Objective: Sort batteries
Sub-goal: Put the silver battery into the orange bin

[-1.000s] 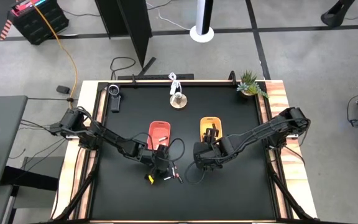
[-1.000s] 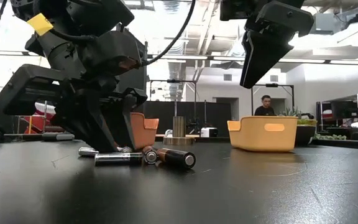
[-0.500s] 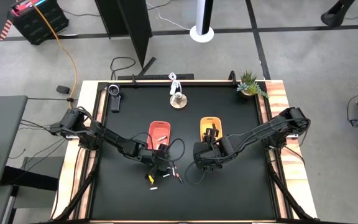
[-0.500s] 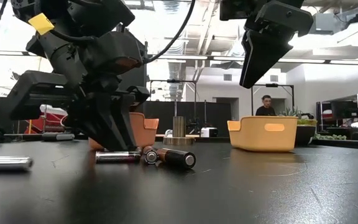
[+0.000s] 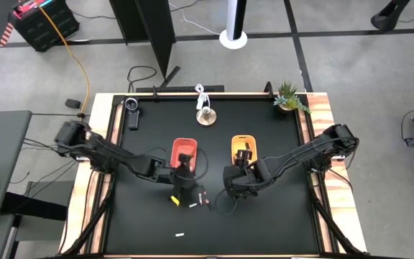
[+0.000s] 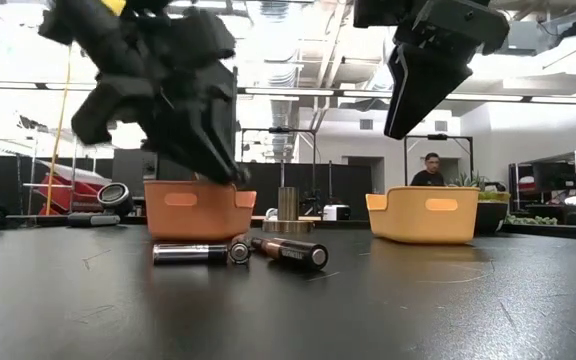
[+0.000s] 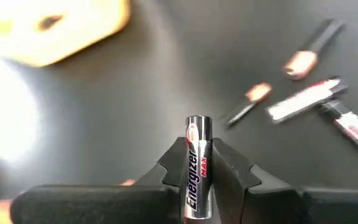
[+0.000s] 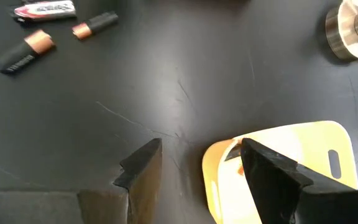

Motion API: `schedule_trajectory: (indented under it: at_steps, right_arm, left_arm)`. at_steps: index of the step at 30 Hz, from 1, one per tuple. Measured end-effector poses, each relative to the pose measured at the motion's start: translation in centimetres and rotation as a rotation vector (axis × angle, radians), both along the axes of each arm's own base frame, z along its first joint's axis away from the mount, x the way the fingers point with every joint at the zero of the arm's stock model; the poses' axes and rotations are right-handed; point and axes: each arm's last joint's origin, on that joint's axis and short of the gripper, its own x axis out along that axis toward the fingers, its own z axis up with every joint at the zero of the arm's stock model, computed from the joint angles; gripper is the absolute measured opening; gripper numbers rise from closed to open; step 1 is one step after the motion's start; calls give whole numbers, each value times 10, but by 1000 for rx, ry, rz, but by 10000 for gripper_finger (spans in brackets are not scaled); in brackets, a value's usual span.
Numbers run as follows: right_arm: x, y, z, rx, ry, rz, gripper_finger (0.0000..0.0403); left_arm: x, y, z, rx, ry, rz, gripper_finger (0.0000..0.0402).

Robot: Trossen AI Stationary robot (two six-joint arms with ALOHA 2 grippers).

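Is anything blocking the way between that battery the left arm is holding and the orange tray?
Nothing visible. The left tool grips a silvery battery above the table, beside the orange tray, with only open air between them.

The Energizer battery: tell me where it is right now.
The Energizer battery is clamped between the fingers of the left tool, lifted off the table near the orange tray, with loose batteries lying below on the black table.

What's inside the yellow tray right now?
In the high view the yellow tray holds a dark battery. The right gripper, open, hangs beside it; how many more lie inside cannot be told.
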Motion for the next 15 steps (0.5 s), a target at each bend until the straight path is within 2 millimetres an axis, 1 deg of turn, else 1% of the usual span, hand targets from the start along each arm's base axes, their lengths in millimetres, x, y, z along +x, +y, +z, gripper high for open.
schedule_trajectory:
  at_steps: [3,6,8,10,13,15]
  right_arm:
    - [1,4,1,7,-19,11,234]
    - [1,8,1,13,-37,23,234]
    - [3,8,2,18,-57,29,234]
    - [5,9,3,26,-80,31,234]
    - [11,9,5,32,-131,55,234]
    - [17,10,8,36,-179,83,234]
  left_arm:
    - [-22,8,16,41,-24,119,42]
    - [-39,24,31,27,-93,244,42]
    - [-48,37,33,10,-94,316,44]
    - [-55,50,29,4,-52,381,71]
    - [-61,62,21,-23,0,436,143]
    - [-63,65,17,-26,15,459,197]
